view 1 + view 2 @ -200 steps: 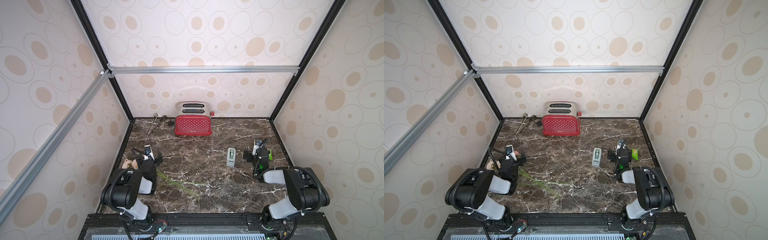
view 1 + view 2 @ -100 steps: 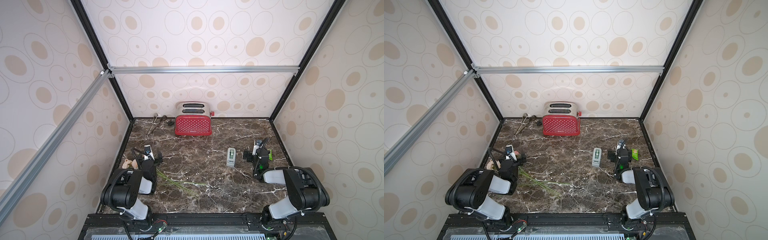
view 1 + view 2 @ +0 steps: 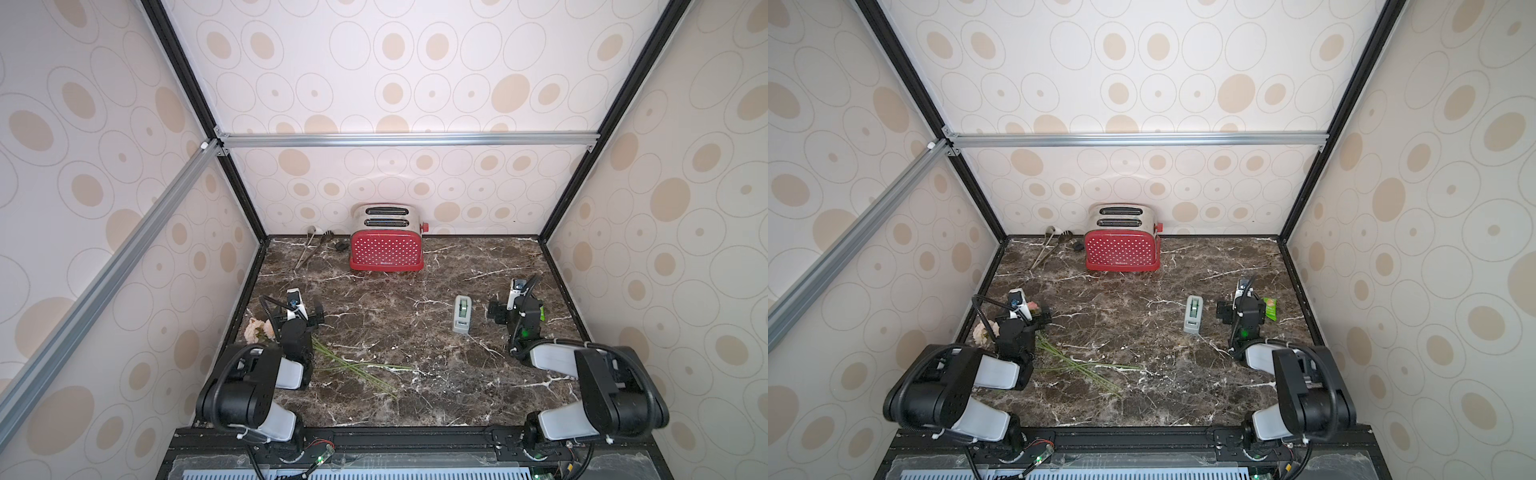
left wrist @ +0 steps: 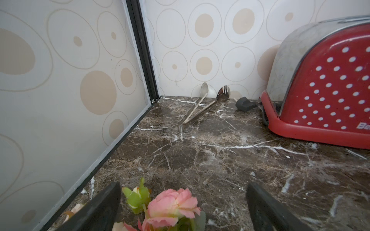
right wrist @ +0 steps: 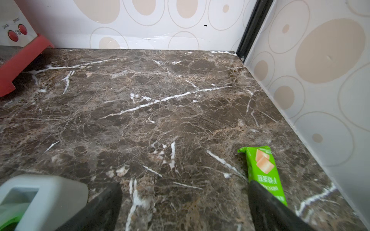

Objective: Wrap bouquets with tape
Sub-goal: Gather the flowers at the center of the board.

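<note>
1. Dark brown, white-veined marble tabletop (image 3: 415, 345): work surface.
2. Red, white-dotted metal toaster (image 3: 386, 251): against the back wall, well apart. Leave it alone.
3. Pink-and-cream rose bouquet (image 3: 254, 330) on long thin green stems: lies flat at the left edge, stems splayed toward the centre. Judged step: gather it. Grip where the stems cross, never the blossoms.
4. Left tool (image 4: 182, 200): jaws fully spread, empty, over the blossoms. Right tool (image 5: 184, 200): equally spread, empty.
5. Oblong grey-white plastic tape dispenser (image 3: 462, 314): just beside the right tool, toward the centre. Shift toward it, not toward item 6.
6. Green foil snack packet (image 3: 1270, 308): at the right tool's outer finger.
</note>
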Robot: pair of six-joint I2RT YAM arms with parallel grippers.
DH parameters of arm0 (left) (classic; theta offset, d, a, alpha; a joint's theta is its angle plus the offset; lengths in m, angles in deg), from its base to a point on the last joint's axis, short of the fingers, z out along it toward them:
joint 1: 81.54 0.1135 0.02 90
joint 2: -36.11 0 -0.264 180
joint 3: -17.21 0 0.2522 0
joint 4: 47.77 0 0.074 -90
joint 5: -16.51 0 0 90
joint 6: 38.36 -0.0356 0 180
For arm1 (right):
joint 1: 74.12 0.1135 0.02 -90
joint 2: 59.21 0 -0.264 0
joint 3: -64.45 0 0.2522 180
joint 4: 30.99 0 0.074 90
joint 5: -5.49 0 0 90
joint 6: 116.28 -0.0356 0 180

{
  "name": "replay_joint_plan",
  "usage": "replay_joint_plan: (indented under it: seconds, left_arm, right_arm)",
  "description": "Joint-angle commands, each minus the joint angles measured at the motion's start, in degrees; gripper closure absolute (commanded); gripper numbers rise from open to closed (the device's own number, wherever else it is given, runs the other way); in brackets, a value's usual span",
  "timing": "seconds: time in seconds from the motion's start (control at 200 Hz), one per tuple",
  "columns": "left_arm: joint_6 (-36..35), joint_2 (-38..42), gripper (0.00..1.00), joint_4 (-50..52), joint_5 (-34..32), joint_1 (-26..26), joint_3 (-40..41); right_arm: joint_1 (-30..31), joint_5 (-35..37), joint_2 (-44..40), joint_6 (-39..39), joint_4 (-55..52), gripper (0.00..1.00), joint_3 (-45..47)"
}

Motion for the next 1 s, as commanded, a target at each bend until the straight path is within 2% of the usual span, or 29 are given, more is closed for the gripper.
replay_joint_plan:
  seconds: [0.0,0.085,0.155,0.27,0.405,0.515,0.59,0.685,0.82,0.996]
  left_arm:
    - [4.48,8.04,0.01,19.95,-6.38,-0.09,-8.22]
    - [14.00,11.56,0.01,44.71,-9.96,-0.04,-19.28]
    - [22.15,11.61,0.01,63.01,-9.68,0.37,-27.90]
    - [31.59,13.09,0.02,76.91,-2.58,0.67,-33.01]
    - [45.79,16.70,0.10,90.61,2.81,0.67,-33.66]
    - [55.50,20.52,0.11,97.87,8.58,0.53,-31.09]
    - [61.94,23.13,0.11,103.23,10.33,0.05,-29.14]
    - [66.75,26.12,0.10,108.37,11.55,-1.17,-27.01]
    - [68.80,28.36,0.09,114.17,11.60,-1.76,-23.65]
    - [70.00,30.37,0.02,108.69,15.03,-3.15,-17.52]
  right_arm:
    - [-0.07,7.09,-7.76,-8.42,-14.60,0.00,-5.02]
    - [-0.10,12.50,-11.40,-19.45,-29.92,0.00,-11.28]
    - [-0.03,10.27,-13.19,-23.12,-40.05,0.00,-16.16]
    - [-0.10,1.21,-14.33,-22.37,-42.74,0.00,-19.01]
    - [0.84,-6.35,-14.79,-23.39,-43.44,0.00,-21.04]
    - [5.38,-5.31,-14.01,-22.28,-45.05,0.00,-23.15]
    - [8.43,-4.65,-13.40,-21.75,-45.65,0.00,-24.15]
    - [11.72,-4.50,-13.07,-20.67,-44.68,0.00,-24.39]
    - [15.59,-3.77,-12.48,-18.48,-43.69,0.00,-24.82]
    - [16.51,-4.37,-11.42,-16.93,-42.20,0.00,-25.07]
